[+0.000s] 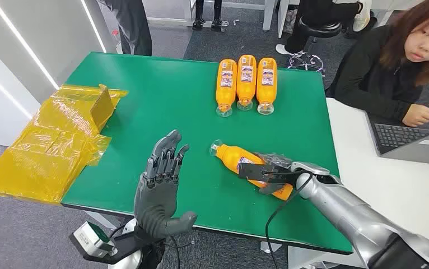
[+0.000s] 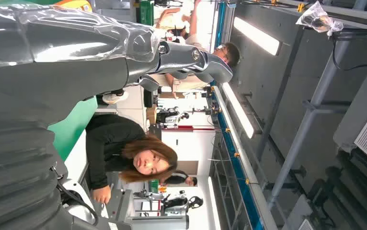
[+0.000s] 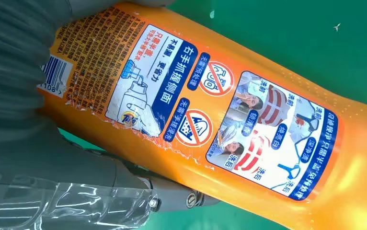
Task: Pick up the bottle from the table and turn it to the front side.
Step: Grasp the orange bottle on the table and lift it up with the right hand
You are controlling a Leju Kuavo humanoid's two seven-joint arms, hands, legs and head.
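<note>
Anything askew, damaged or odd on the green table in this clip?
One orange bottle lies askew near the front edge under the right hand, apart from the neat row of three bottles. Its back label is wrinkled and peeling along one edge. Crumpled yellow plastic wrap hangs off the table's left side.

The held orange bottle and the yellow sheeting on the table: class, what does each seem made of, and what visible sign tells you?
Orange bottle, gripped by the right hand: probably glossy plastic, with a wrinkled stick-on label.
Yellow sheeting: likely thin translucent plastic film, crumpled, with shiny creases.
</note>
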